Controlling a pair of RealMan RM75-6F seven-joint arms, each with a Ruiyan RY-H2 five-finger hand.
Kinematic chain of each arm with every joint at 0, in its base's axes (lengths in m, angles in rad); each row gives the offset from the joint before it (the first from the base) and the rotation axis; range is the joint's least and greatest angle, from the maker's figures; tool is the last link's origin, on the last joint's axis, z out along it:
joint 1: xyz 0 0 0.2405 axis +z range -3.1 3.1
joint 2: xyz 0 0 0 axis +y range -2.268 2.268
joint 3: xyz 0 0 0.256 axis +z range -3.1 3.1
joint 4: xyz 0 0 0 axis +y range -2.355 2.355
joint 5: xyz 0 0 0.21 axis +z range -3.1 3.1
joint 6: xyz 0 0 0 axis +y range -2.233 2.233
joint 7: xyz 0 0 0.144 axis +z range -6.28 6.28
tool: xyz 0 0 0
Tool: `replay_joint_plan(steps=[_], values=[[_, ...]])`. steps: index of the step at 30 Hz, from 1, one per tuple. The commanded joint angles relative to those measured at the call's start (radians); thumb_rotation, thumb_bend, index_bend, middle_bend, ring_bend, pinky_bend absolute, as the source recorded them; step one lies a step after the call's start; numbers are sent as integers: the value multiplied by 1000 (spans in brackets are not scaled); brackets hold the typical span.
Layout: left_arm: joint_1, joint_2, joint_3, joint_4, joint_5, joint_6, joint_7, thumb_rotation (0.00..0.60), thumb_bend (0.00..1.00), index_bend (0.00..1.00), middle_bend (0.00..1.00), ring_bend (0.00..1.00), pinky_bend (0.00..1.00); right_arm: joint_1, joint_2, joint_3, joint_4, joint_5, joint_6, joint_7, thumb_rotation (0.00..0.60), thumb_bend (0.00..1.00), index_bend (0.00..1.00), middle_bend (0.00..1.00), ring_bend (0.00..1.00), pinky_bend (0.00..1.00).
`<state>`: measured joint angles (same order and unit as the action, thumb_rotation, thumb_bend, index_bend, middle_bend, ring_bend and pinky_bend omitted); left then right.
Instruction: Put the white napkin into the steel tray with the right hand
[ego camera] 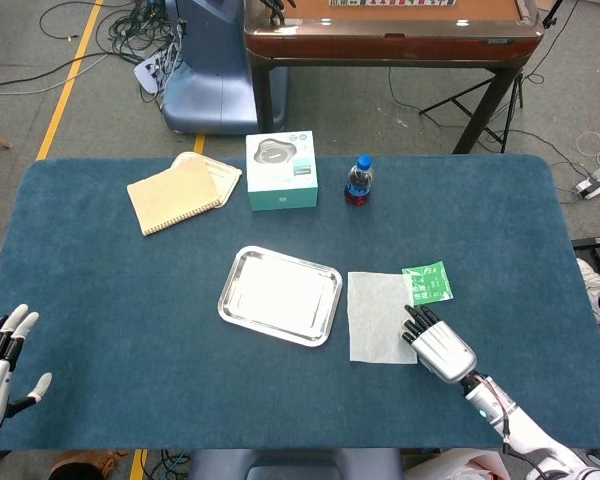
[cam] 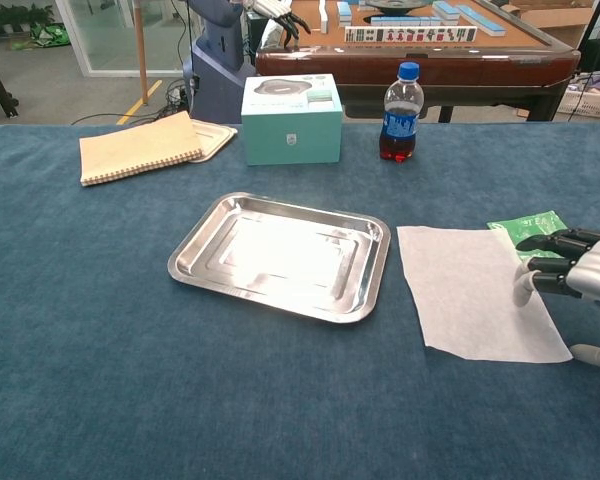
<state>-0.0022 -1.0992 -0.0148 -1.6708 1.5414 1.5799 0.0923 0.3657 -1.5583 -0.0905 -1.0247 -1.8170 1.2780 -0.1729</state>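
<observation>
The white napkin (ego camera: 380, 315) (cam: 475, 290) lies flat on the blue table, just right of the steel tray (ego camera: 236, 273) (cam: 195, 254), which holds nothing. My right hand (ego camera: 436, 340) (cam: 575, 276) hovers at the napkin's right edge near its front corner, fingers spread and pointing left over the paper, holding nothing. Whether its fingertips touch the napkin cannot be told. My left hand (ego camera: 0, 352) stays at the table's front left corner, fingers apart and holding nothing, seen only in the head view.
A green packet (ego camera: 428, 281) (cam: 528, 231) lies beside the napkin's far right corner. Behind are a small bottle with a blue cap (ego camera: 358, 181) (cam: 399, 100), a teal box (ego camera: 281, 171) (cam: 291, 118) and a tan notebook (ego camera: 182, 192) (cam: 140, 146).
</observation>
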Motion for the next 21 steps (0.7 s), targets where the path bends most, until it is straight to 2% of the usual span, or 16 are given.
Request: replay_joint_plan(steps=[1,7,17,21], values=[[1,1,-1,1,-2,0,-1,600,242,87,40,29,0,6,-11,-3,15,2,-1,9,600,205,370,299,113,190],[0,0,-2,2,-4,-3,0,600,242,87,40,29,0,19,-25,-2,30,6,6,27,600,262,370,300,113,190],[0,-2,-3,7,-11,-9,-1,600,243,87,40,29,0,40,-30,0,24,19,-4,38,600,267,370,303,113,190],[-1,-2,-4,9,-14,-12,-3,600,243,87,40,29,0,46,-35,-6,27,18,-9,41,600,321,370,312,113,190]])
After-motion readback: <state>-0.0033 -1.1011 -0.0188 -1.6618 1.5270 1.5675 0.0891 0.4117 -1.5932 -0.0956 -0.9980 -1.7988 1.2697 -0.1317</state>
